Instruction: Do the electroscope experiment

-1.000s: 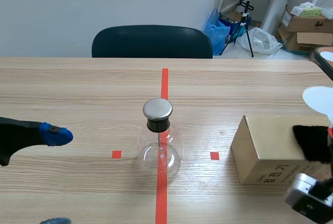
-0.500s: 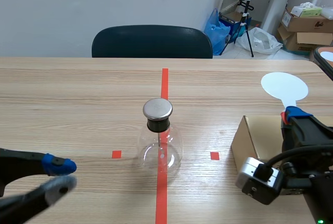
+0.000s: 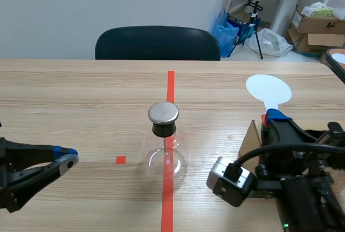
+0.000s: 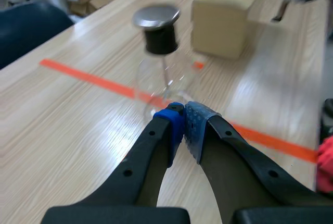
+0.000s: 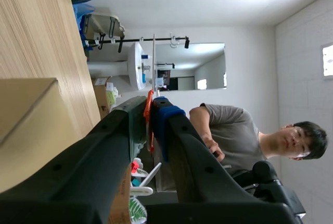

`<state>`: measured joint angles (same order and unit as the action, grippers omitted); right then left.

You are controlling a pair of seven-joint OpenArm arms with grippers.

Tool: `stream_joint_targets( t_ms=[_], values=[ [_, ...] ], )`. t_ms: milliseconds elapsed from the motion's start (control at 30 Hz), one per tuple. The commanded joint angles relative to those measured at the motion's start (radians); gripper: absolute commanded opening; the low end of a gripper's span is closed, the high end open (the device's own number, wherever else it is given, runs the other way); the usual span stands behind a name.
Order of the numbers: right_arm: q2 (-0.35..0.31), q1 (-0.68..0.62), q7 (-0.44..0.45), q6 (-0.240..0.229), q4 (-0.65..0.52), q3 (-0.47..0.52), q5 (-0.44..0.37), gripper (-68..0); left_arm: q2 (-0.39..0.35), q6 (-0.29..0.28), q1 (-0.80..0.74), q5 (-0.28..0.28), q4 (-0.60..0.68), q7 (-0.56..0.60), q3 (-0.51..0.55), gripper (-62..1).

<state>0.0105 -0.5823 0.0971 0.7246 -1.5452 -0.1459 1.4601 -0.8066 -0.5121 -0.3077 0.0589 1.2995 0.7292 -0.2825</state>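
Scene view: our right hand [image 3: 276, 117] clamps the white paddle [image 3: 268, 88], seemingly light and thin, by its red handle [image 5: 149, 125]; our left hand [image 3: 67, 157] is closed, empty. We judge the glass electroscope [image 3: 165, 154], mid-counter [image 3: 81, 97], fragile; approach only its metal cap [image 3: 163, 112]

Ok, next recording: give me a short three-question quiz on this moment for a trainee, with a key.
1. True or false: the left jaws are shut on the glass flask.
2. What do the right jaws hold? A) the glass flask B) the white paddle C) nothing
3. Fill in: the glass flask stands on the ___ tape line.
Key: 1 false, they are shut on nothing, with the flask ahead of them; 2 B; 3 orange-red.
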Motion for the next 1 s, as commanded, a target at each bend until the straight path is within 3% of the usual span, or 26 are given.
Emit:
stream_joint_targets(
  t_ms=[0,200,333,633,967],
  values=[
    [-0.008,0.003,-0.015,0.024,-0.029,-0.015,0.001,-65.8,0.044,-0.02,0.048,-0.042,-0.035,0.015,0.002,-57.5],
    [-0.04,0.027,-0.086,0.005,-0.029,-0.107,0.001,-65.8,0.159,-0.09,0.21,-0.22,-0.261,0.093,-0.008,-57.3],
    [-0.07,0.061,-0.177,-0.065,-0.029,-0.173,0.001,-65.8,0.196,-0.09,0.298,-0.264,-0.364,0.109,-0.07,-57.3],
    [-0.129,0.098,-0.271,-0.147,-0.029,-0.274,0.001,-65.8,0.25,-0.085,0.457,-0.262,-0.514,0.142,-0.269,-57.3],
    [-0.169,0.095,-0.271,-0.15,-0.059,-0.289,0.001,-65.8,0.322,-0.069,0.532,-0.243,-0.587,0.105,-0.337,-57.3]
  ],
)
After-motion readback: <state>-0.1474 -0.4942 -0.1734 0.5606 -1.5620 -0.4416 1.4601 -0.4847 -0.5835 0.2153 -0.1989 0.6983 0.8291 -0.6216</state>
